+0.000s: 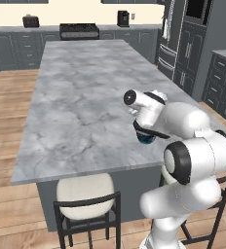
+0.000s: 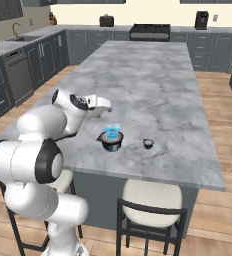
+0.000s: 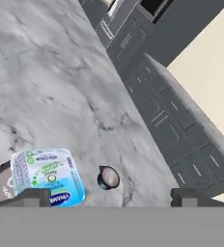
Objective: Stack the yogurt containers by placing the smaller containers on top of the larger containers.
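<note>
Your claw (image 3: pixel 111 197) stands wide open and empty, the light-blue pack (image 3: pixel 49 176) atop the dark cup (image 2: pixel 111 142) beside its left fingertip (image 3: pixel 34 197).

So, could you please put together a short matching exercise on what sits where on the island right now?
Things:
1. light-blue pack
2. dark cup
3. tiny dark-topped piece
4. stool

Places:
A. alone on the bare marble, to one side of the stack
B. on the floor, tucked under the island's near edge
C. on top of the dark cup
D. on the marble, beneath the pack

Pairs: 1-C, 2-D, 3-A, 4-B
</note>
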